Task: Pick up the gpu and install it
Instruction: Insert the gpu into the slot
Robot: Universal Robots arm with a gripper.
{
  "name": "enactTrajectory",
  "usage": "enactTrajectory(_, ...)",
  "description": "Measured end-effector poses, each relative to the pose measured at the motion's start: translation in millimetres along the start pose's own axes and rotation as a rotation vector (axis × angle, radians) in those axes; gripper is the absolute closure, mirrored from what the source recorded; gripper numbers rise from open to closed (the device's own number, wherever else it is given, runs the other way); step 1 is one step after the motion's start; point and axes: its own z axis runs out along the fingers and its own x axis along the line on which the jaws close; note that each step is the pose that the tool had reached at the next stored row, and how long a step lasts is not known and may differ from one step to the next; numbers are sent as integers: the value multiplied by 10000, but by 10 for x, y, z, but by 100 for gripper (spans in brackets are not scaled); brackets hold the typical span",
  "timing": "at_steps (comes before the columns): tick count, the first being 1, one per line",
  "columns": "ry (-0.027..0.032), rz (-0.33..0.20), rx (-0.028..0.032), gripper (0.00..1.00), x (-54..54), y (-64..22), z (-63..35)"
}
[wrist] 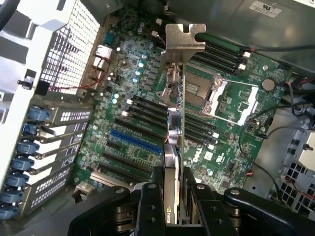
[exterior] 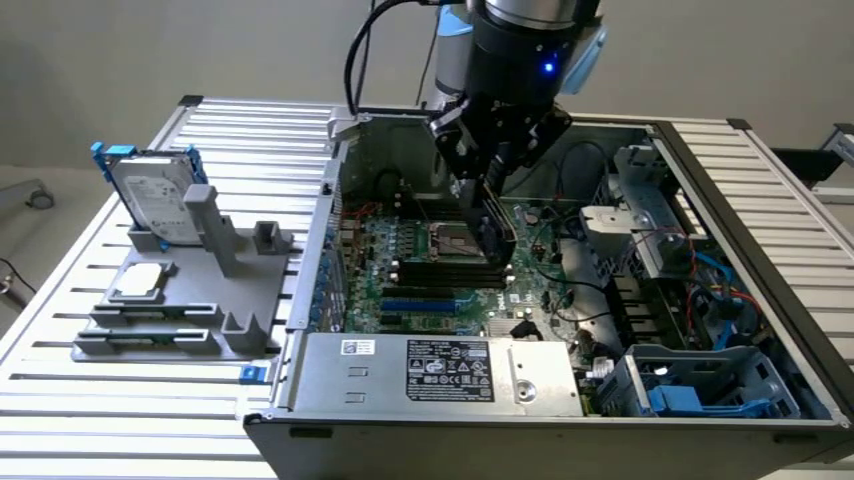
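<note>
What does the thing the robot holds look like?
Find the big open grey computer case and the green motherboard inside it. Over that board the black gripper pinches a thin green card standing on edge. Unlike the black slots around it, it has a bent silver bracket on its end.
</note>
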Motion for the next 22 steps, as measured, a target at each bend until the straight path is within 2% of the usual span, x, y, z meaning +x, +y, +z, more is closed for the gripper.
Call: enactTrajectory(22,164,-3993,183,73,-3,-2,49)
